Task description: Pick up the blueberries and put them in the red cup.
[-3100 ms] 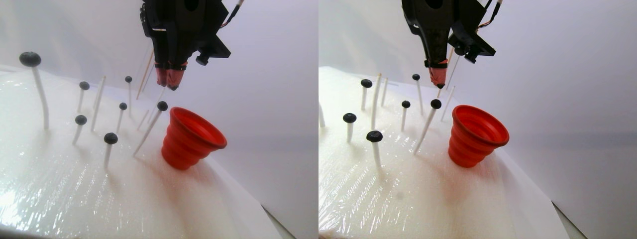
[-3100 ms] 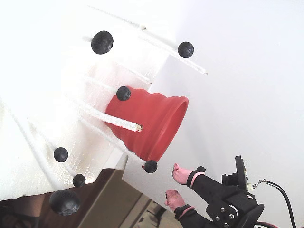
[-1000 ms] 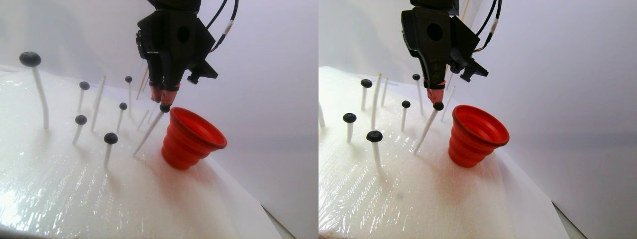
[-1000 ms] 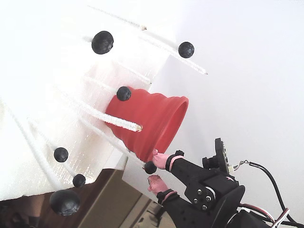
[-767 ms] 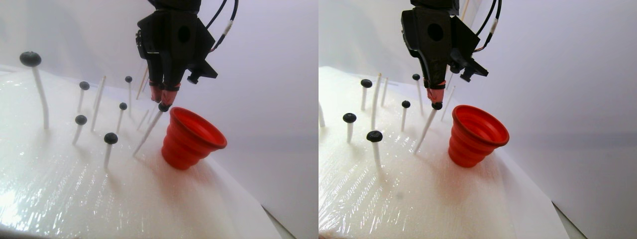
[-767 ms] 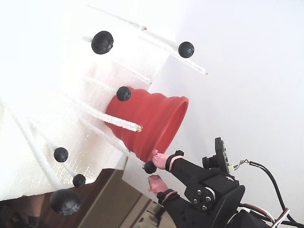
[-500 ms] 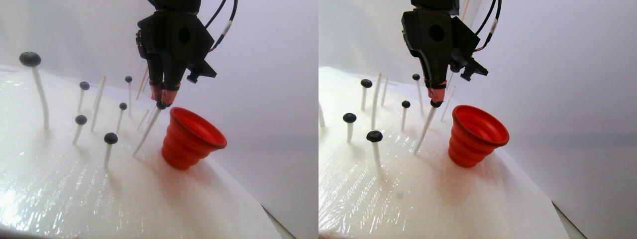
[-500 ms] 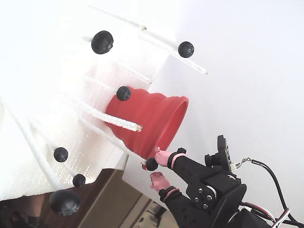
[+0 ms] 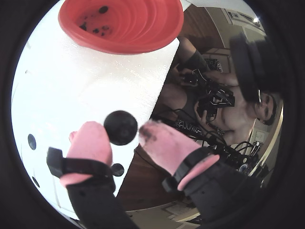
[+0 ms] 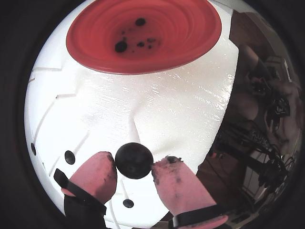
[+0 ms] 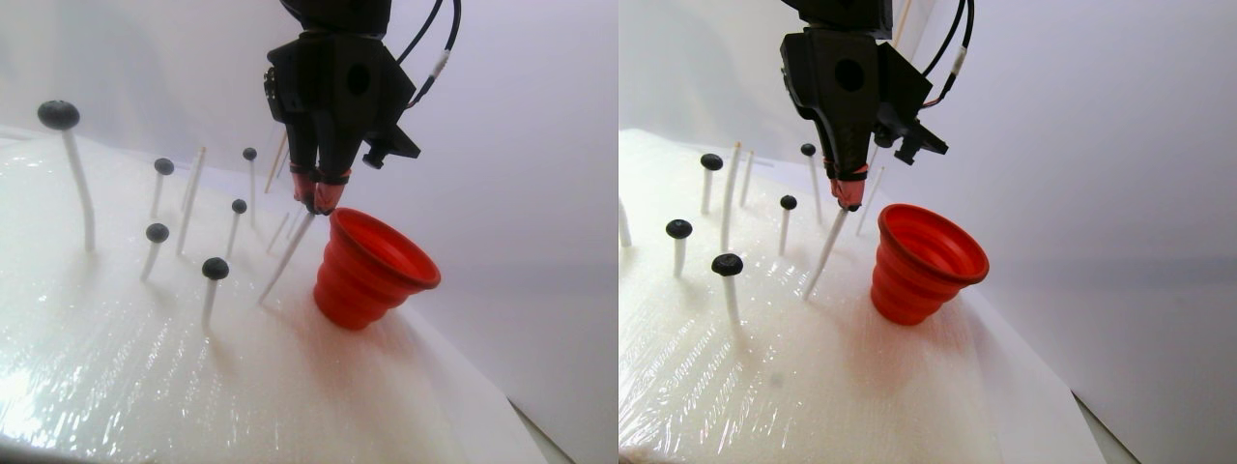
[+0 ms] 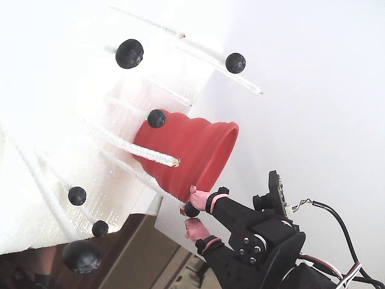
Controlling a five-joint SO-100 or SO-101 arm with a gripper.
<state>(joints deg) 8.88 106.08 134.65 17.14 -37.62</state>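
Foam first: white foam slab (image 11: 145, 367) wrapped in shiny plastic film fills most of the stereo pair view, sloping down toward a corner at lower right, with plain pale wall behind it. Thin white sticks (image 11: 81, 193) poke up out of it, some bare, most topped with a berry.

Next down in size is the black arm (image 11: 333, 87), coming in from the top, cables trailing off behind it.

Then the red plastic cup with stepped ribbed walls and a wide flared rim (image 11: 372, 266), sitting close to the slab's right-hand edge and leaning that way. In a wrist view its floor (image 10: 143, 33) shows dark specks and smears (juice or bits, can't tell).

The gripper (image 10: 135, 168) has pink rubbery fingertips (image 10: 95, 176) open around one matte blue-black round blueberry (image 10: 134, 160), which sits at the tip of a slanted stick just left of the cup rim in the stereo pair view. The pads sit either side of it.

The other blueberries (image 11: 215, 269) sit on their sticks well to the left, apart from the claw. Open air above the cup mouth; off the slab's edge the wrist view shows cluttered cables (image 9: 209, 100).
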